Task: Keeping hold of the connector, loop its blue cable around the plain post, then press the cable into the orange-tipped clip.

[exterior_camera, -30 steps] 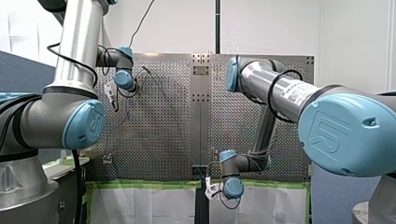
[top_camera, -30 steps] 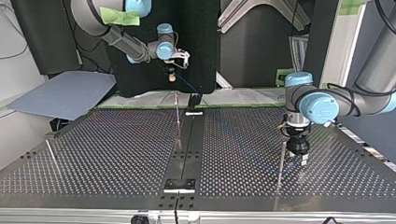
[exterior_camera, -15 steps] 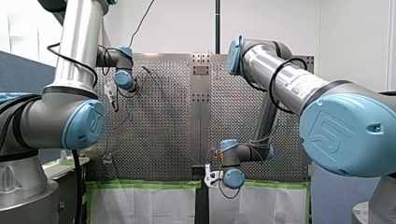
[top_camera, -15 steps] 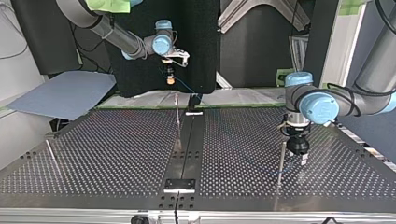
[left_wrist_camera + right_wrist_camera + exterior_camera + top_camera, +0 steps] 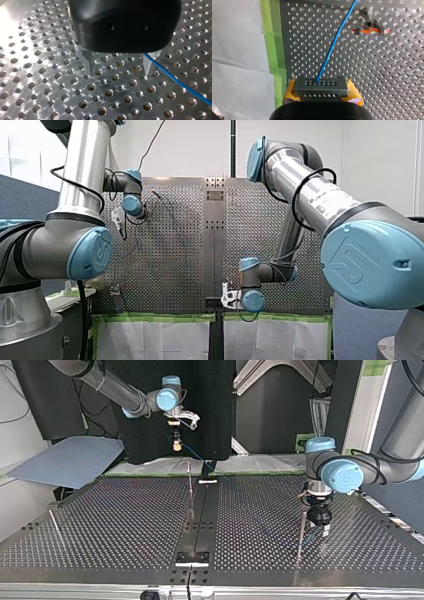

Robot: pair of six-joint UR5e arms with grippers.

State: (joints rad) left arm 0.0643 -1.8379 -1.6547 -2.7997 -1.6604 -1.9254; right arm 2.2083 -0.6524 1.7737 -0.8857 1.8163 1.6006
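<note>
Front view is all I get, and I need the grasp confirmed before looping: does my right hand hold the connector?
Observer: Yes; the right wrist view shows the right hand shut on the connector, yellow pads either side.
Operator: Clipped yet?
Observer: No; the blue cable runs ahead from the connector and passes beside the orange-tipped clip, not in it.
Operator: And the other arm?
Observer: The left wrist view shows the left hand open, nothing between its fingers; the cable runs past one finger.
</note>
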